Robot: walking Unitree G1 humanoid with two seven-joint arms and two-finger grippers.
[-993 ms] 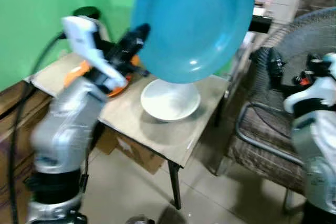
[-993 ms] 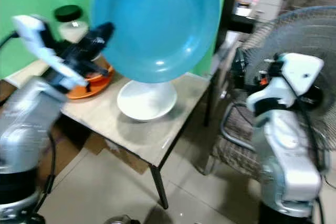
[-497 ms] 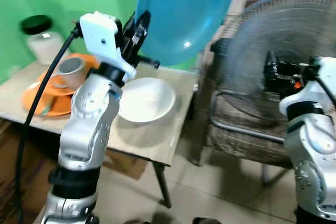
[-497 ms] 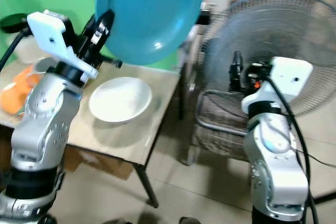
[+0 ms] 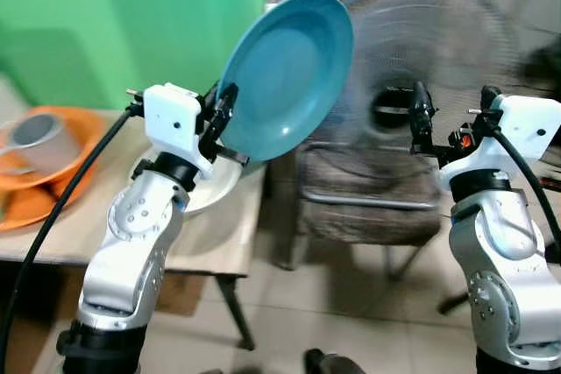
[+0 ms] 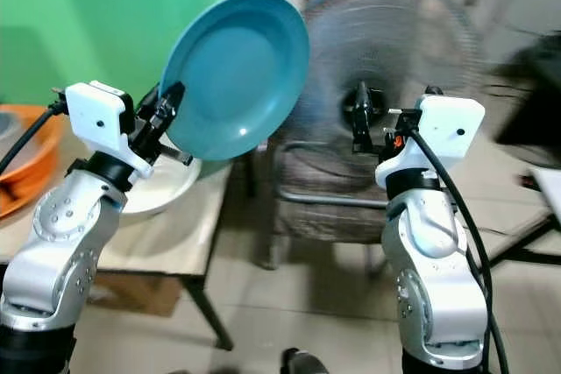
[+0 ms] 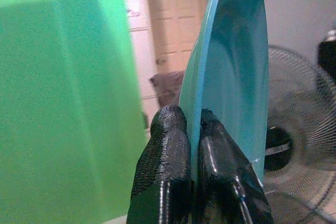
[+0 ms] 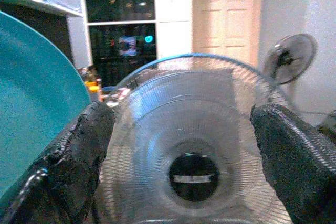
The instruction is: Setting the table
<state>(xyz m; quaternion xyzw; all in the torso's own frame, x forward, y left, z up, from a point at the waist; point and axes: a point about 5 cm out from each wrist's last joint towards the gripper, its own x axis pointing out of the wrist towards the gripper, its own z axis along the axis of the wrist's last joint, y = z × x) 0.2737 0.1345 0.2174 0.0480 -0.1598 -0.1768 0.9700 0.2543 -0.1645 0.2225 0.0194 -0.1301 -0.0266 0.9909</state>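
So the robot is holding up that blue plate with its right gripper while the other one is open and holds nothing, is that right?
Not quite: the sides are swapped. The left gripper is the one shut on the blue plate's rim, as the left wrist view shows. The right gripper is the open one and holds nothing, with a fan beyond it.

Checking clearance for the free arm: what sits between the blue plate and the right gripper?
In the left eye view, the standing fan shows between the blue plate and the open right gripper, behind both.
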